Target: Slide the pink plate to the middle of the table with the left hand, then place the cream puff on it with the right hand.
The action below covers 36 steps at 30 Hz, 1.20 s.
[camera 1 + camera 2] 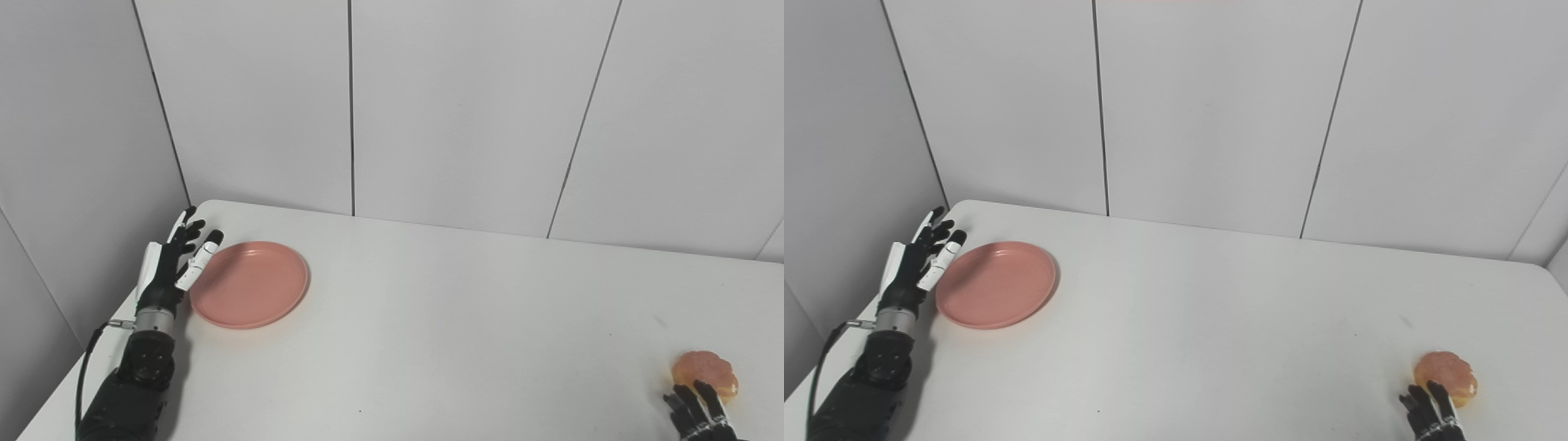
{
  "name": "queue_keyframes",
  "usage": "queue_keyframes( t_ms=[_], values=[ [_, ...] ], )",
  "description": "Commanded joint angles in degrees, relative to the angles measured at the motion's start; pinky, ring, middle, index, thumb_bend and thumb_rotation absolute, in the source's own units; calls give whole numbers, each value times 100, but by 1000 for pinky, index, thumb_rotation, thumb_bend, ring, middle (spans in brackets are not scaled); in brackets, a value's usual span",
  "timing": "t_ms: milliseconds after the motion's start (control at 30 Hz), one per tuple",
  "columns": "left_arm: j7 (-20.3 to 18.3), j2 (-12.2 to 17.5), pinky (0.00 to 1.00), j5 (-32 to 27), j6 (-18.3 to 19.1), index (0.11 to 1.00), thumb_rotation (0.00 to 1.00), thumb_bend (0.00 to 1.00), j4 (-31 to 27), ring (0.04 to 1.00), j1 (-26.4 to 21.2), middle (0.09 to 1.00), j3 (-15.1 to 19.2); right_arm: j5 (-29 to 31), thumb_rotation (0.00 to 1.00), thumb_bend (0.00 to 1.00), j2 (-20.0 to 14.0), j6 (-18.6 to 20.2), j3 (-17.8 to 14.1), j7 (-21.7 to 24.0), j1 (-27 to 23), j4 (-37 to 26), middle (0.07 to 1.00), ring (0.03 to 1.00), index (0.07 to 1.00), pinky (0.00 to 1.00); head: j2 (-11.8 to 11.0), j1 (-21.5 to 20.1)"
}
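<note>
The plate (249, 283) lay just right of our left hand (173, 260) (fingers spread, empty); our right hand (698, 411), barely visible, we could not judge.

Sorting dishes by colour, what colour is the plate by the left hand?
Pink, a salmon shade; the plate shows best in the left eye view.

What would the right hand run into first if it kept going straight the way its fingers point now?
Most likely the cream puff. The right hand sits just short of it, fingertips aimed at its near side. Whether they already touch is unclear; nothing else lies between them on the table.
</note>
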Motion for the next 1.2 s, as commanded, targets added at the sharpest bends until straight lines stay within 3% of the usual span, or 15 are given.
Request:
queue_keyframes(
  t_ms=[0, 100, 167, 267, 433, 500, 633, 833, 1167],
  values=[
    [178, 184, 809, -63, -293, 928, 930, 719, -74, 860, -326, 864, -80, -139, 980, 757, 15, 227, 42, -128, -161, 934, 899, 911, 925, 992, 1, -1],
    [58, 143, 728, -226, -296, 924, 924, 707, -57, 837, -322, 856, -165, -132, 974, 769, 21, 237, 47, -125, -159, 924, 902, 915, 931, 995, 12, -16],
    [-33, 78, 752, -356, -294, 918, 905, 736, -31, 844, -335, 855, -170, -135, 976, 767, 28, 263, 55, -130, -149, 893, 903, 916, 935, 999, 23, -30],
    [-208, -27, 880, -570, -288, 917, 881, 779, -3, 884, -339, 867, -153, -128, 969, 779, 42, 322, 62, -143, -130, 835, 887, 904, 917, 987, 53, -57],
    [-223, -103, 841, -548, -292, 936, 898, 778, 13, 866, -264, 874, -319, -175, 982, 758, 43, 340, 82, -157, -108, 773, 894, 909, 927, 991, 71, -76],
    [-386, -138, 849, -671, -291, 948, 890, 798, 46, 897, -243, 919, -338, -181, 987, 737, 49, 342, 81, -158, -99, 752, 898, 914, 933, 998, 82, -84],
    [-636, -273, 849, -915, -292, 952, 878, 864, 116, 910, -205, 910, -315, -213, 989, 722, 46, 347, 86, -159, -89, 731, 893, 907, 930, 994, 99, -98],
    [-691, -402, 896, -904, -283, 948, 886, 863, -28, 938, -119, 913, -410, -223, 971, 744, 43, 351, 88, -151, -87, 735, 885, 898, 929, 986, 114, -98],
    [-701, -692, 845, -891, -279, 933, 881, 912, -377, 916, -37, 894, -536, -279, 959, 756, 43, 360, 119, -154, -88, 744, 876, 891, 921, 982, 126, -121]
  ],
)
